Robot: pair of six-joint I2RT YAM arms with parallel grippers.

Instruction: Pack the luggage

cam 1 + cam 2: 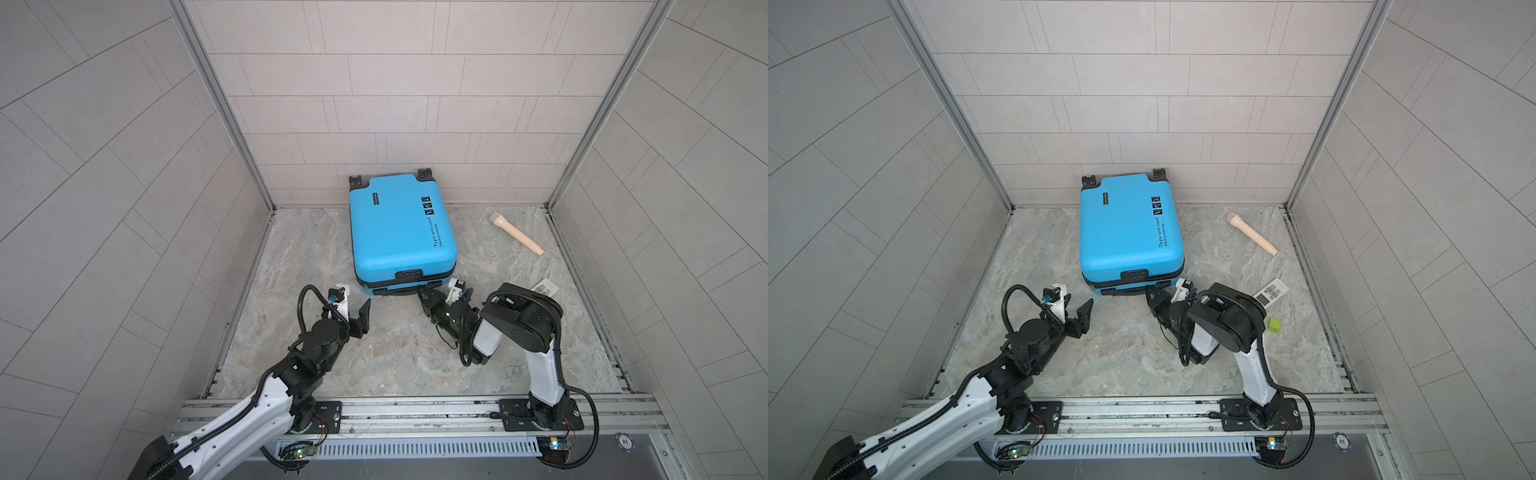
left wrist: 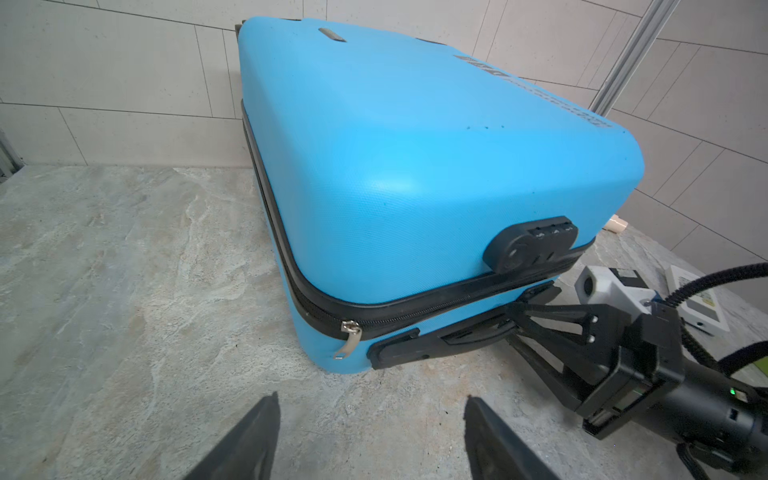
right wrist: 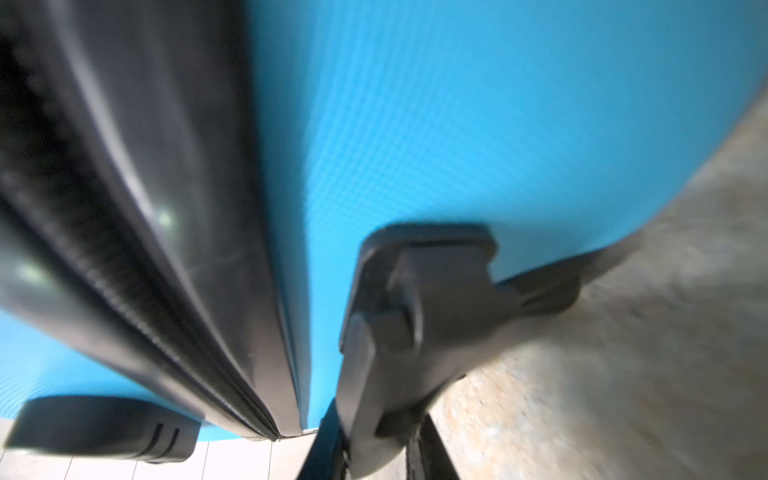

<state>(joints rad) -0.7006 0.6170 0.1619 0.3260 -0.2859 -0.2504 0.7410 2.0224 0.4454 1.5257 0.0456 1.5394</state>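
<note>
First, locate the luggage [image 1: 399,232]: lying flat and zipped shut on the table [image 1: 316,257], mid-table toward the rear, wheels [image 1: 356,181] touching the back wall [image 1: 395,104], handle end facing the arms.

Next, check the left end effector [image 2: 370,415]: hovering over the table just short of the near left corner of the luggage, pointed at it, jaws spread wide, empty, touching nothing. Left arm reaching diagonally forward toward the middle in both top views.

Then check the right end effector [image 1: 423,294]: set low, close to the table, at the near right corner of the luggage, jaws drawn narrow and clamped on the black handle [image 2: 399,349] of the lower shell. Right arm folded at a raised elbow, forearm dropping forward and inward to the luggage.

Note the zipper pull [image 2: 350,338] hanging at the near left corner, apart from both end effectors, and the combination lock [image 2: 530,245] above the handle.

Find, right of the luggage on the table: a beige microphone [image 1: 517,232] near the rear right corner; a white remote control [image 1: 1271,293] partly hidden behind the right arm; a green block [image 1: 1274,325] just beside that arm. All three apart from the luggage.
</note>
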